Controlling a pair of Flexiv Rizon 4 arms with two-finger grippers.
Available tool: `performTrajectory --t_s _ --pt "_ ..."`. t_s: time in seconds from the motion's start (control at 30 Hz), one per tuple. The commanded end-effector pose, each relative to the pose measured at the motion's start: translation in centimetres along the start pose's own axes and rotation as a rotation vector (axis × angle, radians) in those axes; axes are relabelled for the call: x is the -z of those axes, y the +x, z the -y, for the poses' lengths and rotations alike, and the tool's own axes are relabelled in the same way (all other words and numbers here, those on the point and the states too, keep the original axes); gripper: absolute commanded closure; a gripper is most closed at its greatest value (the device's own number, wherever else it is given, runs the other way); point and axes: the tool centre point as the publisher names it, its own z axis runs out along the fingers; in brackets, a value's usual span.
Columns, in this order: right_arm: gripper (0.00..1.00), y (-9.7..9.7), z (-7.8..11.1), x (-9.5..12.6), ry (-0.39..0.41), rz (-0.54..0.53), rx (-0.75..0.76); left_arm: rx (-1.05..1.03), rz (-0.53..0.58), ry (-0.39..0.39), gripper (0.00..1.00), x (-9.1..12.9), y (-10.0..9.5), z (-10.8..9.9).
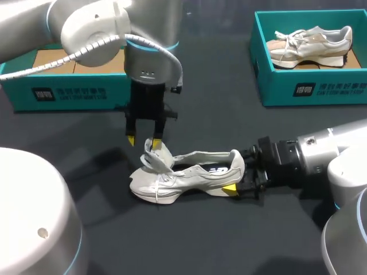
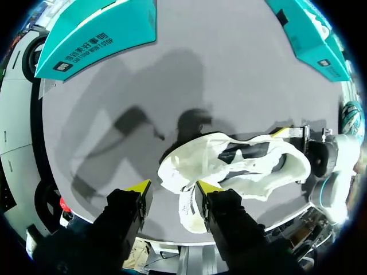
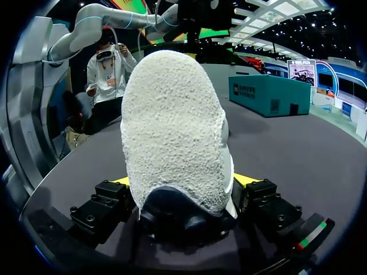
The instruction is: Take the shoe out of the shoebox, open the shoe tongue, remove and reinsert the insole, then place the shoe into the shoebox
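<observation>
Shoe (image 1: 189,175) sits lower centre on the table (image 1: 229,114), heel clamped between the right gripper's (image 1: 238,172) fingers. Left gripper (image 1: 143,138) hangs over the tongue (image 1: 153,153), part open, holding nothing.

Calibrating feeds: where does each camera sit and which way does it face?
Head: above and behind, looking down on the table; both arms show.
Left wrist: on left arm, looking down past left gripper at the shoe.
Right wrist: on right arm, facing the heel clamped in right gripper.
All three share the shoe.
</observation>
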Motion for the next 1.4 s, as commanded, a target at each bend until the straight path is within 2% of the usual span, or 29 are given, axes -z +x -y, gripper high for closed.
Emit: performTrajectory --t_s 0.03,0.2,0.4,0.47,0.57,0.6,0.67,0.8,0.93,0.97,1.37,1.4 --pt "1.0 0.1 0.0 0.0 0.003 0.002 -0.001 -0.02 -0.094 0.063 0.52 2.6 0.1 -0.9" --pt "1.0 0.1 0.0 0.0 0.003 0.002 -0.001 -0.111 -0.156 0.107 0.49 4.3 2.0 -1.3" --pt "1.0 0.1 0.0 0.0 0.003 0.002 -0.001 -0.287 -0.192 0.098 0.43 5.9 3.5 -1.9" --pt "1.0 0.1 0.0 0.0 0.003 0.002 -0.001 -0.371 -0.206 0.086 0.45 6.5 3.9 -2.2" --pt "1.0 0.1 0.0 0.0 0.003 0.002 -0.001 -0.532 -0.211 0.065 0.52 6.9 4.5 -2.7" --pt "1.0 0.1 0.0 0.0 0.003 0.002 -0.001 -0.599 -0.212 0.048 0.57 7.1 4.7 -2.9" --pt "1.0 0.1 0.0 0.0 0.003 0.002 -0.001 -0.688 -0.218 0.028 1.0 7.8 5.2 -3.0" --pt "1.0 0.1 0.0 0.0 0.003 0.002 -0.001 -0.873 -0.217 0.039 1.0 8.9 6.1 -3.3" --pt "1.0 0.1 0.0 0.0 0.003 0.002 -0.001 -1.074 -0.13 0.086 1.0 9.6 6.0 -3.2" --pt "1.0 0.1 0.0 0.0 0.003 0.002 -0.001 -1.04 -0.152 0.064 1.0 9.8 6.0 -2.8" --pt "1.0 0.1 0.0 0.0 0.003 0.002 -0.001 -1.04 -0.152 0.064 1.0 9.8 6.0 -2.8" --pt "1.0 0.1 0.0 0.0 0.003 0.002 -0.001 -1.036 -0.144 0.097 1.0 9.6 6.2 -2.4"
